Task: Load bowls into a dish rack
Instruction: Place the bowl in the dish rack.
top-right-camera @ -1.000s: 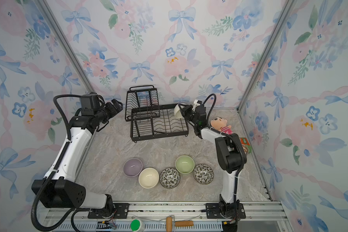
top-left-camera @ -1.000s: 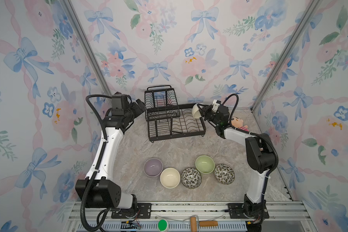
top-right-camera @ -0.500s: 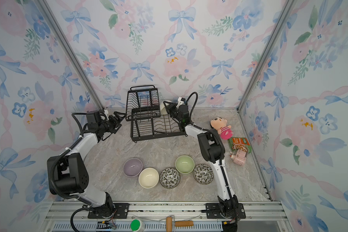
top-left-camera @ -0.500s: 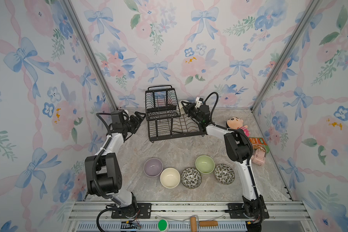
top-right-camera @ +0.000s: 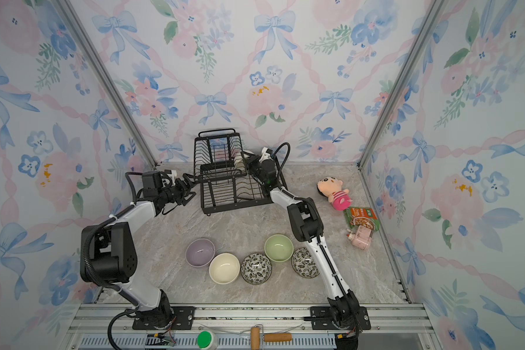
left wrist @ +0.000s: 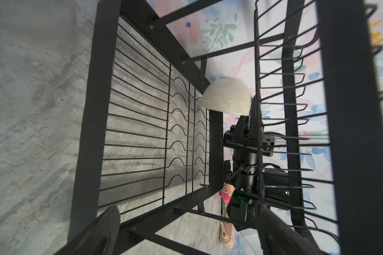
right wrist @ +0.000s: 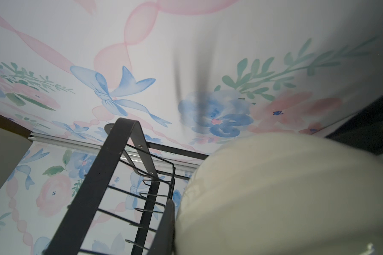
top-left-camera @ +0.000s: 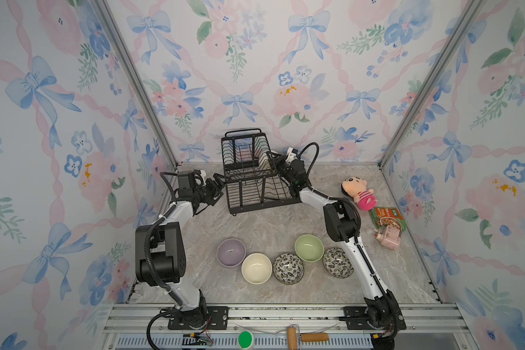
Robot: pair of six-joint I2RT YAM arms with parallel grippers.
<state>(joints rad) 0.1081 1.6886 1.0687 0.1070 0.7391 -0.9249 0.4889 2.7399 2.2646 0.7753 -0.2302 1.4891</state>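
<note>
Left gripper (top-left-camera: pixel 222 189) hangs wide open, empty, just off the left end of the dish rack (top-left-camera: pixel 246 191). At the right side of the rack's raised basket, the right gripper (top-left-camera: pixel 275 159) is clamped on a cream bowl (left wrist: pixel 227 96). Near side, five bowls sit on the table: lavender bowl (top-left-camera: pixel 231 252), second cream bowl (top-left-camera: pixel 256 268), patterned bowl (top-left-camera: pixel 288 268), green bowl (top-left-camera: pixel 309 248), second patterned bowl (top-left-camera: pixel 337 262).

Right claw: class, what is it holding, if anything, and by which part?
The right claw is shut on a cream bowl, pinching it at the rim, up beside the dish rack.
</note>
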